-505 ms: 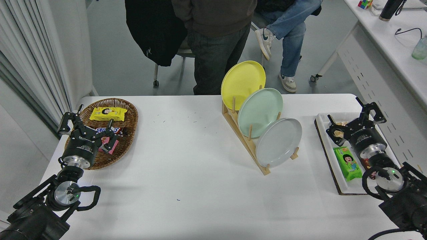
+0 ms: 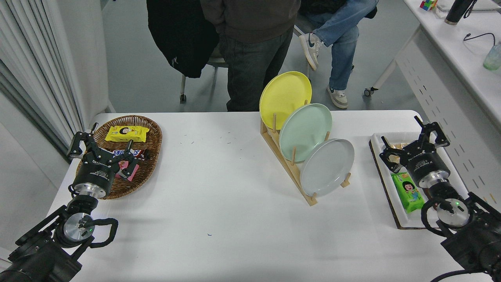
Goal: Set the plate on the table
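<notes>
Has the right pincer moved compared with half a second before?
Yes. The right pincer, open, shifted slightly left over the white tray.

Smooth matt plate [image 2: 327,167] in a bare wooden rack [image 2: 287,167]; woven wicker basket [image 2: 150,156].

A robotics lab or office room

We see a white table [image 2: 219,196] on a grey floor, people [image 2: 250,47] waiting at its far side by a wheeled chair [image 2: 203,74], a side desk [image 2: 462,51] at the right with a cable and flask [image 2: 457,11], and curtains [image 2: 35,70] at the left.
</notes>
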### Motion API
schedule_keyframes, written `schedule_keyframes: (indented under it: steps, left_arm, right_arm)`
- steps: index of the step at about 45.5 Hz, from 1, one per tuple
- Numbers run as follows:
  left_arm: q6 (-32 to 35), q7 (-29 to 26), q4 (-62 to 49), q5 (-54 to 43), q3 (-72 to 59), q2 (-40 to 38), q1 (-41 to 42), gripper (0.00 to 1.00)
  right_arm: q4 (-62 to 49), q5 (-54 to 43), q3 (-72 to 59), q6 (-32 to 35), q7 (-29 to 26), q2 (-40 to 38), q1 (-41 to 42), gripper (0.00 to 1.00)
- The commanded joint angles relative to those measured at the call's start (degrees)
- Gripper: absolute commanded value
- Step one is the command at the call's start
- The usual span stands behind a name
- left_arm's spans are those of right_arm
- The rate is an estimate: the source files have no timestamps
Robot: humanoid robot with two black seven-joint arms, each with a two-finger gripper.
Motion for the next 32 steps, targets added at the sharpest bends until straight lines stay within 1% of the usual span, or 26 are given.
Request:
schedule_keyframes:
  steps: [1,13,32]
  left_arm:
    - [0.00,0.00,0.00,0.02,0.00,0.00,0.00,0.98]
    - [0.00,0.00,0.00,0.02,0.00,0.00,0.00,0.98]
    - [0.00,0.00,0.00,0.02,0.00,0.00,0.00,0.98]
  right_arm:
    - [-0.60,0.01,0.11,-0.73,0.04,0.15,0.53,0.99]
    - [-0.43,0.01,-0.33,-3.72,-0.05,0.42,0.62,0.99]
    - [-0.43,-0.08,-0.42,-4.51,-0.23,0.33,2.11,0.99]
